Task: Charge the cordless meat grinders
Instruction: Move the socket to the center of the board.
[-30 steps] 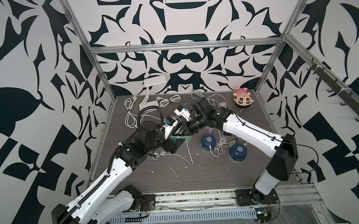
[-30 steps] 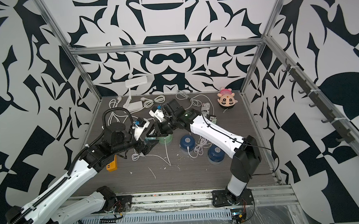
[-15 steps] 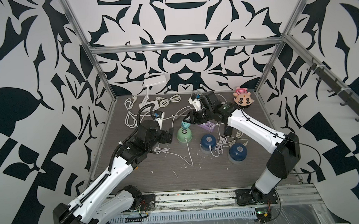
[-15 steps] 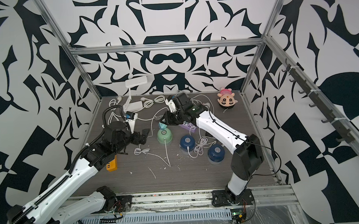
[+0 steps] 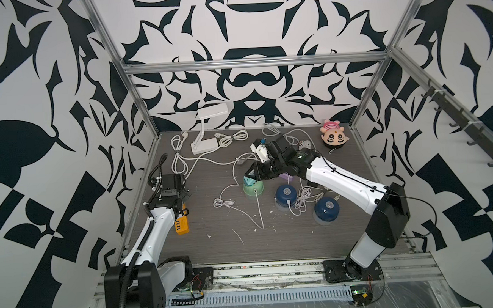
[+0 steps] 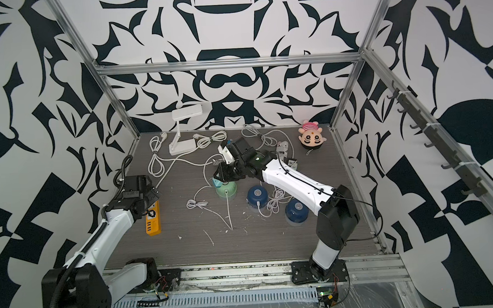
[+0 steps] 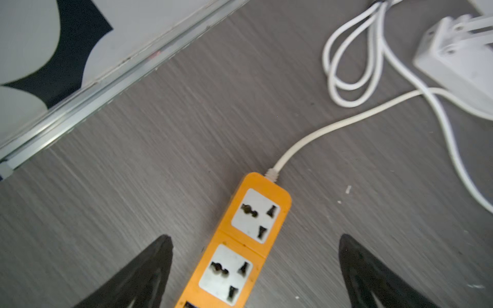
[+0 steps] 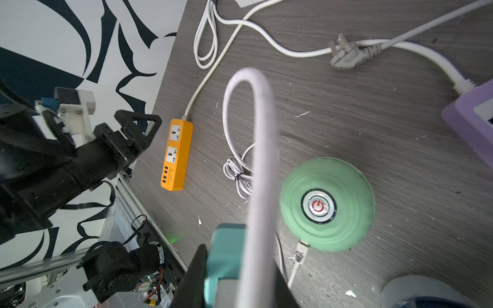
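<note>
The mint green meat grinder (image 5: 254,189) (image 6: 227,190) (image 8: 326,204) stands mid-table with a thin white cable (image 8: 300,254) plugged into its side. Two navy grinders (image 5: 285,193) (image 5: 327,208) stand to its right, among loose white cable. My right gripper (image 5: 249,178) (image 8: 240,266) hovers just left of the green grinder's top, shut on a teal adapter block (image 8: 226,253) with a thick white cord (image 8: 262,160) looping from it. At the table's left side my left gripper (image 5: 183,195) (image 7: 254,237) stands open above the orange power strip (image 5: 182,224) (image 7: 256,216), its fingers astride the strip without touching it.
A purple power strip (image 5: 286,175) (image 8: 469,120) lies under the right arm. A white desk lamp (image 5: 207,133), coiled white cords (image 5: 180,160) and a grey plug (image 8: 346,57) sit at the back. A pink plush toy (image 5: 334,136) rests in the back right corner. An aluminium rail (image 7: 106,88) borders the left side.
My left arm has pulled away from the green grinder and swung left, over the orange strip. The right gripper has sunk a little with the teal block and now hangs beside the grinder.
</note>
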`<state>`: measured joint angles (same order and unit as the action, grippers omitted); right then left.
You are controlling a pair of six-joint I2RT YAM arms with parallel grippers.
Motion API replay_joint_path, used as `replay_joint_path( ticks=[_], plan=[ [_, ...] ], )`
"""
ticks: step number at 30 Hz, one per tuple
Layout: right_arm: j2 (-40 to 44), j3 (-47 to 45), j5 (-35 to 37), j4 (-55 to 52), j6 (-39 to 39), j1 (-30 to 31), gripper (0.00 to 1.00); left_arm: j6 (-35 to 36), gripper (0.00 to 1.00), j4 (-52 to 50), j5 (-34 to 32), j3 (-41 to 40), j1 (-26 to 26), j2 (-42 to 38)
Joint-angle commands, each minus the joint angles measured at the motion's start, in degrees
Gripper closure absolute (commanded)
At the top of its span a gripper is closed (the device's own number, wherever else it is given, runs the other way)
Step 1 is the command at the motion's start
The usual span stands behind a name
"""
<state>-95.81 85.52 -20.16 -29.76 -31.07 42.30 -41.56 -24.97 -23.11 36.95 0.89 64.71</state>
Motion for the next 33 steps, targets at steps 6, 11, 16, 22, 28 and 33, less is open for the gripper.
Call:
replay_joint_path(
  ticks=[6,11,16,22,28,33],
  plan=[
    [3.2,-0.3,-1.4,3.2,1.0,0.5,1.00,-2.2,0.00,3.3,8.5,-1.1,2.8,5.9],
    [4.4,-1.2,-1.5,4.1,1.0,0.5,1.00,-1.4,0.01,3.0,15.4,1.6,2.7,13.0],
    [4.8,-1.6,-1.5,4.5,0.9,0.5,1.00,-1.8,0.01,3.5,21.3,1.7,0.7,15.8],
    [4.0,-1.1,-1.3,4.1,1.0,0.5,1.00,-3.4,0.25,3.0,20.6,0.5,-7.6,16.9],
    [3.6,-0.7,-1.1,3.5,0.9,0.5,1.00,-4.4,0.57,2.3,23.5,0.8,-12.0,20.4],
    [4.1,-1.3,-0.6,3.4,0.9,0.5,1.00,-6.2,0.61,1.2,24.1,0.1,-15.9,19.8]
  ],
)
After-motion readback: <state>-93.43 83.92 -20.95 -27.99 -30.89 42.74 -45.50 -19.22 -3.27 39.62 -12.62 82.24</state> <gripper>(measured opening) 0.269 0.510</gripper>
